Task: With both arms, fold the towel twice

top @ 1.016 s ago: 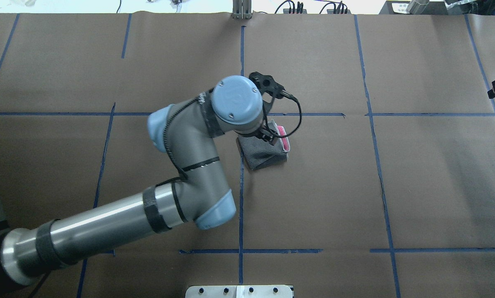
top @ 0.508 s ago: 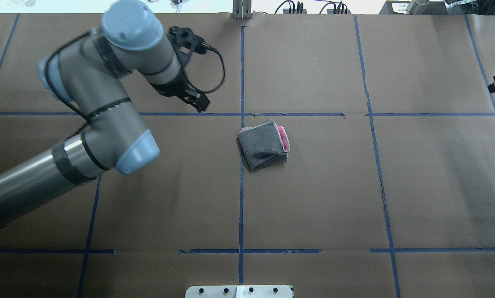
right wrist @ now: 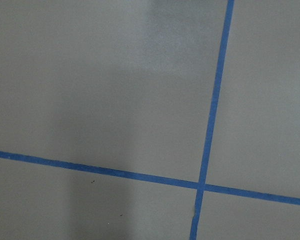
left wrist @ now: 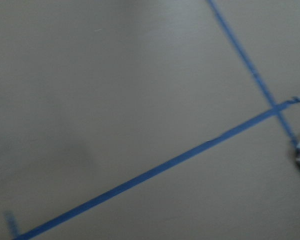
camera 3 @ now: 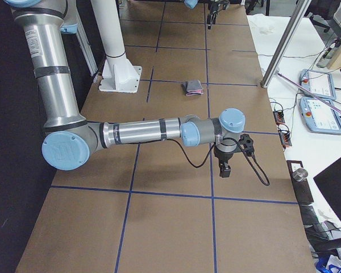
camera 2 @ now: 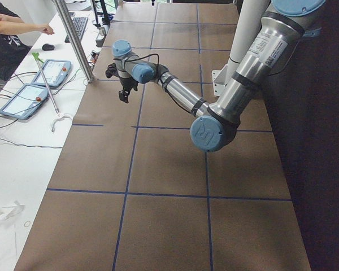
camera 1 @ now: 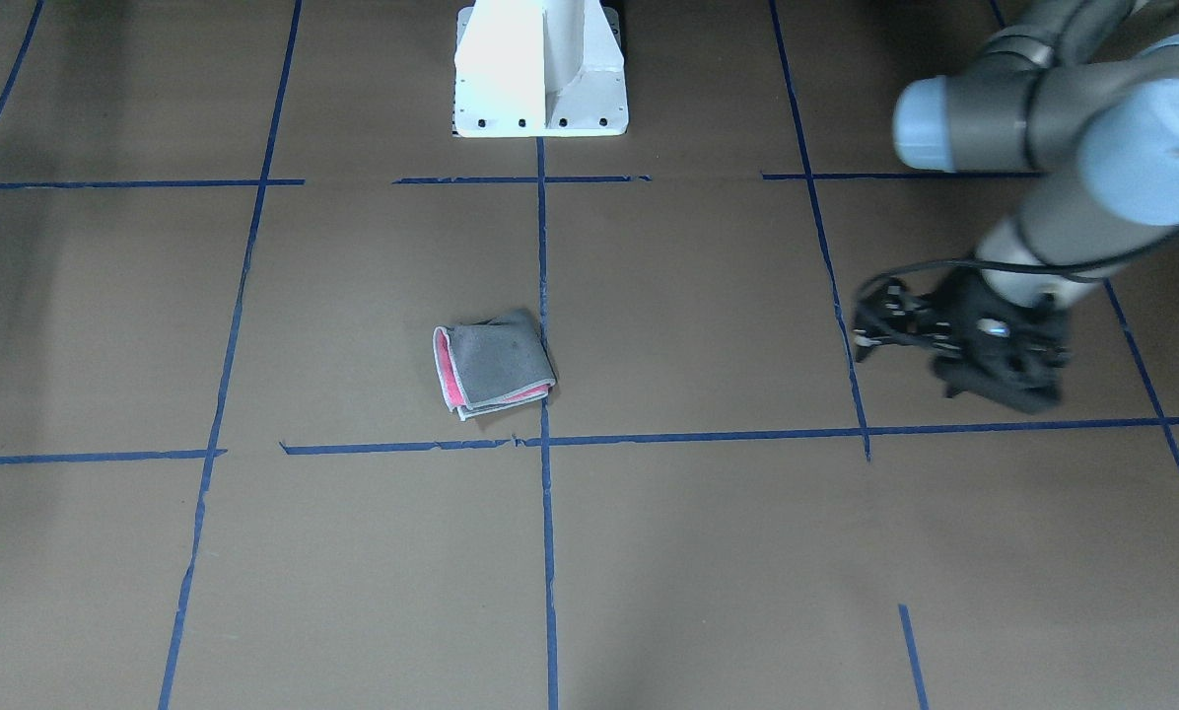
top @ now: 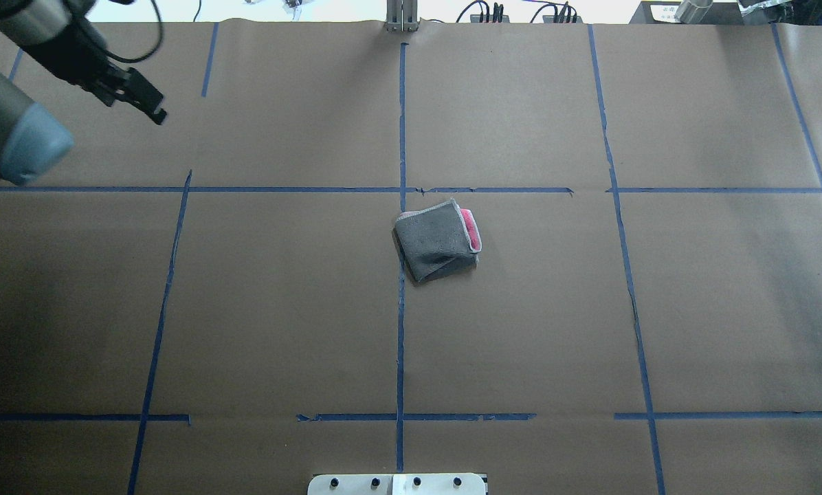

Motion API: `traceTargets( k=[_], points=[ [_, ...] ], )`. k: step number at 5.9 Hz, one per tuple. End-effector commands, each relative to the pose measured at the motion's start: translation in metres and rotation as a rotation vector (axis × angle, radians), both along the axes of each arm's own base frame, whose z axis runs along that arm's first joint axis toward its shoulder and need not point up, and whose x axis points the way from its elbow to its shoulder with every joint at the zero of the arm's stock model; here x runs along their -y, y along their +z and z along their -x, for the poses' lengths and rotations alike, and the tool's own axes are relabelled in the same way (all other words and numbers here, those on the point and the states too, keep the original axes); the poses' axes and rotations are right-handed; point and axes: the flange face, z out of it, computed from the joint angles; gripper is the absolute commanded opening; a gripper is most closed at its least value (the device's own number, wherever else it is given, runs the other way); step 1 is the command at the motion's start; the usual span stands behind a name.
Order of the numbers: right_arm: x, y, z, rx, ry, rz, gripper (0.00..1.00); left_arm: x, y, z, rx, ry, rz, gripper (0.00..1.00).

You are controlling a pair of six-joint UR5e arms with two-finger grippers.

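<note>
**Desk:** Fingers (top: pixel 146 103) of the left gripper (top: pixel 152 110), spread or pressed together?
**Photographer:** Cannot tell. The same goes for the right gripper.
**Desk:** The towel (top: pixel 437 240)?
**Photographer:** Folded, grey face out with a pink edge showing, at mid-table (top: pixel 521 330) against the central blue tape line (top: pixel 401 344), well apart from both grippers.

A robotics lab: a broad surface (top: pixel 521 330) papered brown and gridded with blue tape (top: pixel 400 330), teach pendants (camera 2: pixel 22 101) (two, cabled) at the left view's upper left, beside an aluminium post (camera 2: pixel 73 39).
</note>
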Motion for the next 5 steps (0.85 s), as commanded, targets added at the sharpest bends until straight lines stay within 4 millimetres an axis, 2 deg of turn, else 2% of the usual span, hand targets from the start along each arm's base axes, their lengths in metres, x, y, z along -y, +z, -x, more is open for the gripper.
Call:
traceTargets(
  k=[1, 2, 3, 4, 5],
  points=[
    [0.000, 0.009, -0.028, 0.000, 0.029, 0.033, 1.00, 0.012, 0.103, 0.116, 0.041, 0.024, 0.043, 1.00],
    [-0.005, 0.025, -0.037, 0.003, 0.025, 0.048, 1.00, 0.006, 0.168, 0.170, 0.070, 0.051, 0.041, 1.00],
    [-0.010, 0.033, -0.040, 0.001, 0.017, 0.055, 1.00, 0.001, 0.199, 0.209, 0.079, 0.035, 0.050, 1.00],
    [-0.013, 0.039, -0.040, -0.001, 0.016, 0.099, 1.00, -0.015, 0.237, 0.243, 0.079, -0.007, 0.100, 1.00],
    [-0.013, 0.042, -0.039, -0.004, 0.013, 0.105, 1.00, -0.023, 0.263, 0.273, 0.079, 0.008, 0.077, 1.00]
  ],
)
